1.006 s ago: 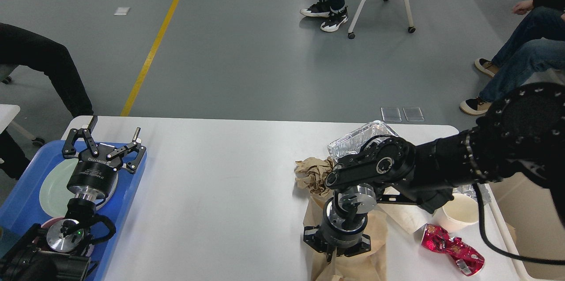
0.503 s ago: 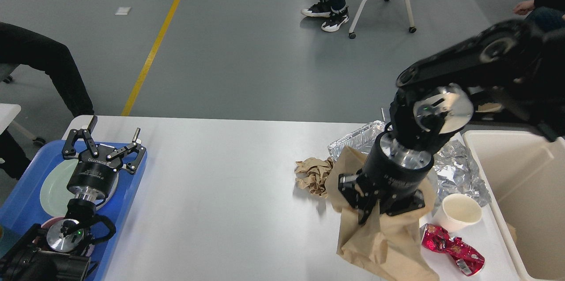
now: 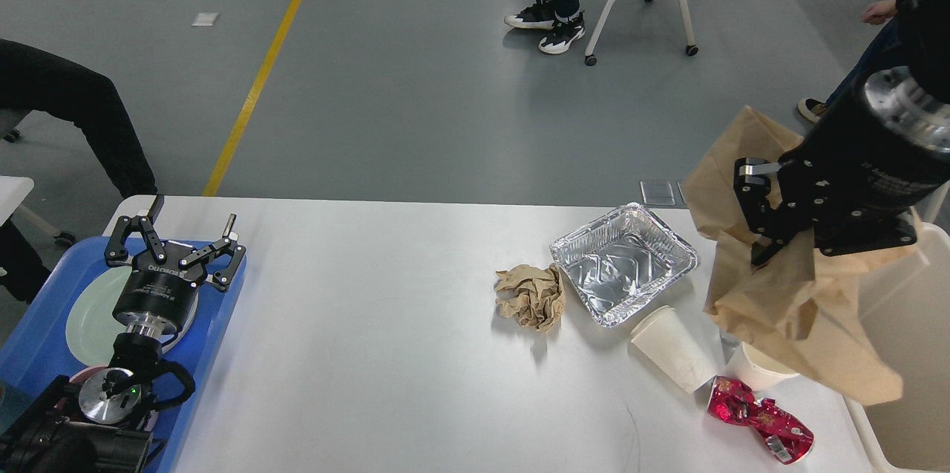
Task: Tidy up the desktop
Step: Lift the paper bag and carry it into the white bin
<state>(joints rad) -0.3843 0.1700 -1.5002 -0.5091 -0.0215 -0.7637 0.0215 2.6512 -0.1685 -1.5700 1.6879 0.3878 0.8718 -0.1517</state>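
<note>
The white desktop [image 3: 371, 354] fills the lower view. My right gripper [image 3: 761, 235] hangs high over the table's right end, shut on a large brown paper bag [image 3: 794, 310] that droops from it. On the desktop lie a crumpled brown paper ball [image 3: 531, 296], an empty foil tray [image 3: 623, 263], a white paper cup [image 3: 674, 359] on its side, a second cup [image 3: 757, 375] partly hidden by the bag, and a crushed red wrapper [image 3: 758, 417]. My left gripper [image 3: 185, 232] stands open above the blue tray [image 3: 223, 310], holding nothing.
A beige bin [image 3: 902, 413] stands off the table's right edge, below the hanging bag. The blue tray holds a pale green plate [image 3: 85, 317]. People sit on chairs beyond the table, and a person's leg is at the far left.
My right arm has lifted the brown paper bag off the table and carried it up and to the right, toward the bin, uncovering the foil tray and a cup. The left arm has not moved.
</note>
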